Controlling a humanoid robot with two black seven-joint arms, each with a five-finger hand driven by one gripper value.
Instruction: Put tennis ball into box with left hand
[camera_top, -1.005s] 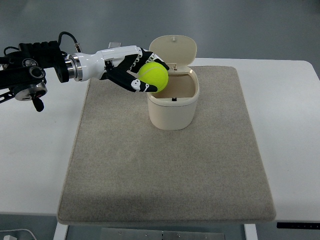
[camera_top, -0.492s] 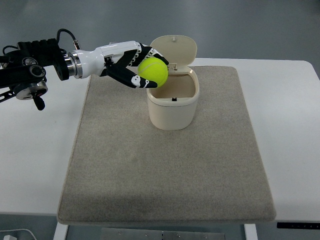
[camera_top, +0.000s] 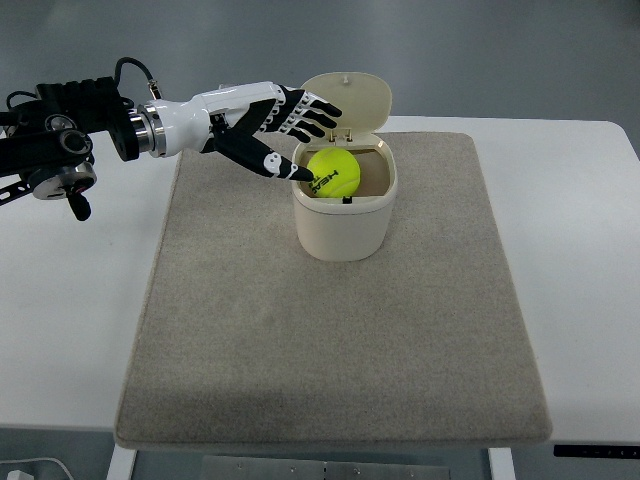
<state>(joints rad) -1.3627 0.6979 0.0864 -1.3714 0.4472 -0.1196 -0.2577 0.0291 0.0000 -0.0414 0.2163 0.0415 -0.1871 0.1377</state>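
Tennis ball (camera_top: 334, 172) sits inside the box (camera_top: 343, 212), visible through the top opening, yellow-green with dark print facing up; can't tell if it's resting on the bottom or not settled yet. Box is a cream bin with rounded corners, lid (camera_top: 348, 101) hinged at the far side and standing upright, which keeps the mouth clear for a drop from the near-left. Left hand (camera_top: 272, 128) hangs just above the box's left rim, fingers spread apart and holding nothing, thumb tip pointing down at the rim beside the ball — reads as a release pose, hand placed over the edge so the ball falls into the opening and not onto the mat. Arm comes in from the left edge, roughly level, wrist and cabling over the bare desk (camera_top: 70, 290). Box stands on the far-centre part of a grey mat (camera_top: 330, 340), which covers most of the desk. Right arm not in view. Judgement: task is essentially done; what's left is pulling the hand clear without clipping the lid or rim.
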